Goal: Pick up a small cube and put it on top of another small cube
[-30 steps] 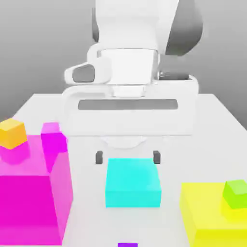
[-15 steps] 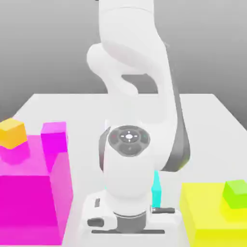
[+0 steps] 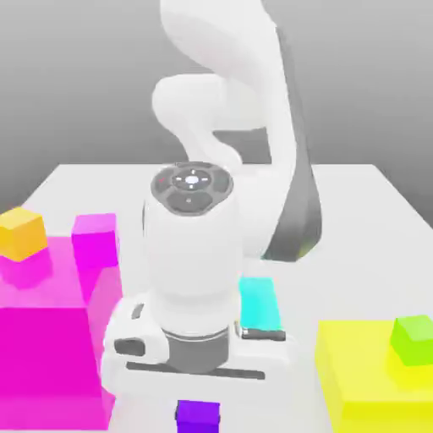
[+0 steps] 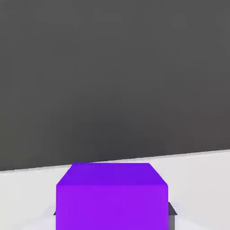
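Observation:
The small purple cube hangs just under my hand at the near edge of the white table. My gripper is shut on it. In the hand view the purple cube sits between the dark fingertips, which press on its two sides. The small orange-yellow cube rests on top of the big magenta block at the exterior view's left, well away from my gripper.
A small magenta cube also sits on the magenta block. A big cyan block stands behind my hand. At the exterior view's right a small green cube sits on a big yellow block.
The arm swung forward and down to the table's near edge, the jaws closed on the purple cube, and the hand has since risen a little with the cube.

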`<state>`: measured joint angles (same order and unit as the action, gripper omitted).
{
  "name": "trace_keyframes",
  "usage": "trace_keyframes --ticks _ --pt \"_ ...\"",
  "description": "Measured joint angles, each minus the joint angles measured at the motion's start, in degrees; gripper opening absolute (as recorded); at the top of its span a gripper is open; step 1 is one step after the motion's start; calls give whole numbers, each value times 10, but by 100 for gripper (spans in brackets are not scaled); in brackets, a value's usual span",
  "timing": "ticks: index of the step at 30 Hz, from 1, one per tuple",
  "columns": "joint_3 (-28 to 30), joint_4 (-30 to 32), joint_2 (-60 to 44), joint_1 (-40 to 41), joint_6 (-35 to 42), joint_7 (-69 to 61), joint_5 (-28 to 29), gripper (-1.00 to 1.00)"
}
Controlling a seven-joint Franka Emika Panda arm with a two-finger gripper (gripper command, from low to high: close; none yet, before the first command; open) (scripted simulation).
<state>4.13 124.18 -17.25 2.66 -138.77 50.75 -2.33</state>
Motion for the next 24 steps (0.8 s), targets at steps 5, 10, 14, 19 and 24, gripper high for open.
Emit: trace_keyframes --ticks 5,10,14,19,24 --pt "46 -35 64 38 117 62 -23 -100" --pt "89 -19 164 105 198 175 -20 -100" --pt "94 14 244 149 232 275 2 -100" --pt "93 79 333 192 229 403 53 -100" --pt "97 148 310 200 132 420 60 100"
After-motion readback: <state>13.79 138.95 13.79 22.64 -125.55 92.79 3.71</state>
